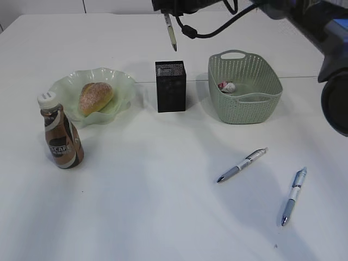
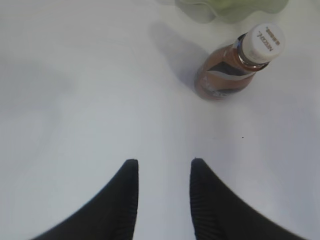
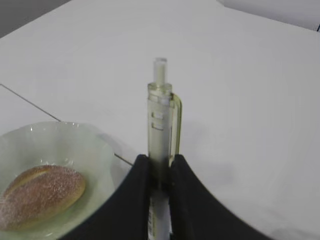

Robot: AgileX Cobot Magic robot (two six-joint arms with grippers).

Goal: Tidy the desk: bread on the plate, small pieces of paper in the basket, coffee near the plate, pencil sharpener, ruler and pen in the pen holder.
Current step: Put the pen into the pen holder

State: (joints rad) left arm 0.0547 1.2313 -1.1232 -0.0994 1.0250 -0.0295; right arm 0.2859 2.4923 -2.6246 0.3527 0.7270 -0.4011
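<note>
The right claw (image 3: pixel 156 172) is clenched on a pale green pen (image 1: pixel 171 33), which hangs tip-down above and just behind the black mesh pen holder (image 1: pixel 171 86). The holder's mouth is narrow, so if the pen drops off-centre its tip could strike the rim, bounce out, or tip the light cup over. The left claw (image 2: pixel 163 175) hangs released and empty above the worktop (image 1: pixel 152 201), near the Nescafe coffee bottle (image 1: pixel 61 136) that stands beside the wavy plate (image 1: pixel 65 87) holding the bread (image 1: pixel 95 97). Two more pens (image 1: pixel 243 164) (image 1: pixel 294 194) lie on the worktop in front of the basket (image 1: pixel 244 103), which holds crumpled paper (image 1: pixel 227 86).
</note>
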